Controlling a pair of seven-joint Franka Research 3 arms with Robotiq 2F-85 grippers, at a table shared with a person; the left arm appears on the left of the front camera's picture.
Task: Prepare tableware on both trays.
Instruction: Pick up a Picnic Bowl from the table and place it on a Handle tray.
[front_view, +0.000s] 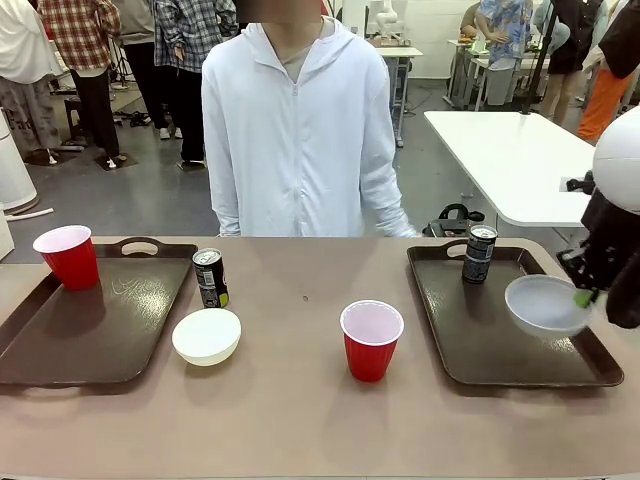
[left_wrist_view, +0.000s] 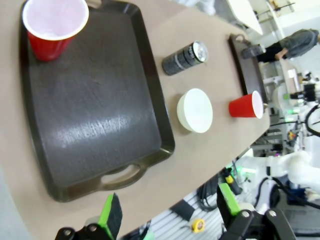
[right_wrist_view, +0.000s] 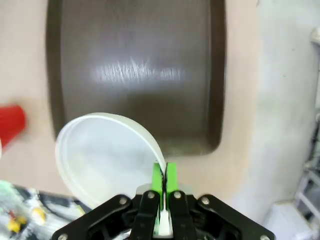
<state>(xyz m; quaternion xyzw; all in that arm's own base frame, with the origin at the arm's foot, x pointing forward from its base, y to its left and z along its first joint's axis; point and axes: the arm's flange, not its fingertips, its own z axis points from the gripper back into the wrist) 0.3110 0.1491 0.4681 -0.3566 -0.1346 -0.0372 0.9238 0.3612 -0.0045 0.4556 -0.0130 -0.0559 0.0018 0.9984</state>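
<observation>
Left jaws gape open near the left dark brown rectangular plastic tray (left_wrist_view: 95, 125). Right jaws clamp the pale grey-blue bowl (front_view: 545, 305) by its rim above the matching right tray (front_view: 470, 340). On the bench (front_view: 300, 430) between the trays stand a red plastic cup (front_view: 371, 340) and a cream-white bowl (front_view: 206, 335), with a small dark can (front_view: 210, 278) farther back. A second can (front_view: 479, 253) stands at the right tray's far end. A second red cup (front_view: 67, 256) stands at the left tray's far end.

Black claw (right_wrist_view: 163, 166), green pads (right_wrist_view: 171, 176), white arm (front_view: 620, 160)

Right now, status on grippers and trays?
Right gripper shut on rim of grey bowl, above right tray. Left gripper open. White bowl, can, cup on table. Tray can apart from bowl.
</observation>
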